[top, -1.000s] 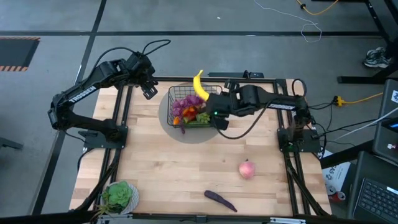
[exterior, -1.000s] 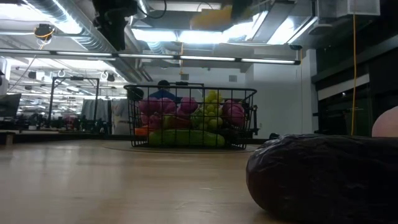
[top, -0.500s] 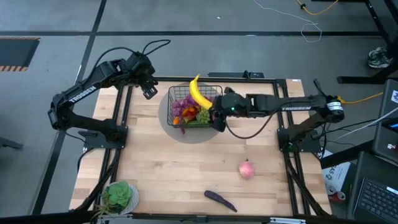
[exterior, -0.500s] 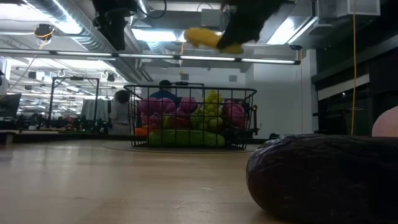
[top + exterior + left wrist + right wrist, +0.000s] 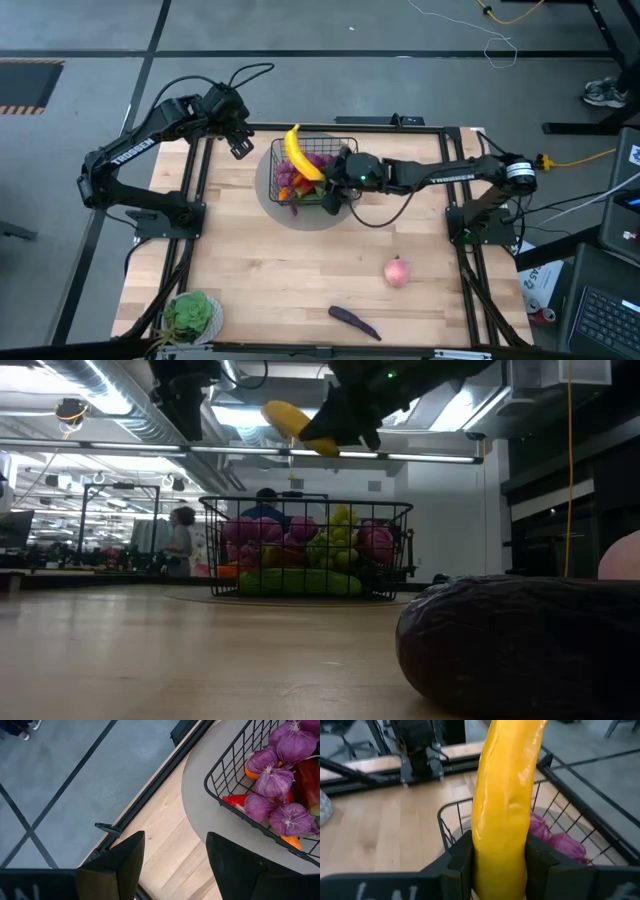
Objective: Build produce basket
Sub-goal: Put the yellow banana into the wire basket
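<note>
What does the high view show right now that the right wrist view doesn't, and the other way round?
Only the high view shows the peach and eggplant lying loose on the table, the potted plant, and the left gripper waiting open beside the basket.

Only the right wrist view shows the right gripper up close, its fingers pressed against both sides of the banana.

Both show the banana held above the basket, with purple produce inside.

Grey floor (image 5: 90, 30) with dark lines, ceiling strip lights (image 5: 300, 415)
</note>
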